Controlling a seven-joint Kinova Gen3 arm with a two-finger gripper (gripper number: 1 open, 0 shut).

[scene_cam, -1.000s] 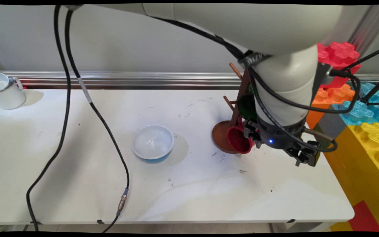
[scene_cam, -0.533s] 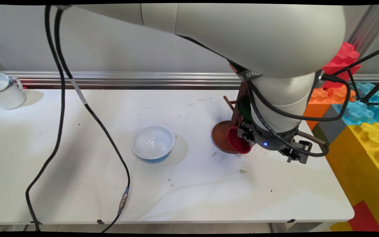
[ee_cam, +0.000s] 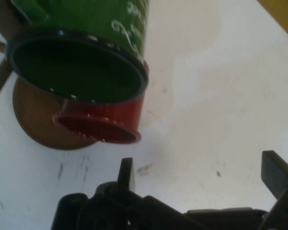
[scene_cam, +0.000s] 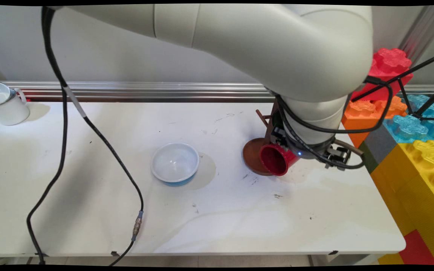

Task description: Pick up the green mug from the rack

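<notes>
Gripper [ee_cam: 199, 175] well above the counter [scene_cam: 89, 210] near its right end, fingers [ee_cam: 126, 171] spread apart w/ nothing between them, bare counter showing in the gap. Nearest: red mug [scene_cam: 277, 159] hanging by its handle, mouth facing the near edge, over the round brown base of the wooden mug stand [scene_cam: 253, 155]. Green mug [ee_cam: 86, 57] hangs on the stand just above the red one. White bowl w/ blue underside [scene_cam: 174, 163] mid-counter, well apart. White enamel mug [scene_cam: 4, 103] at far left corner. Big toy blocks [scene_cam: 413, 124] off the right end.
</notes>
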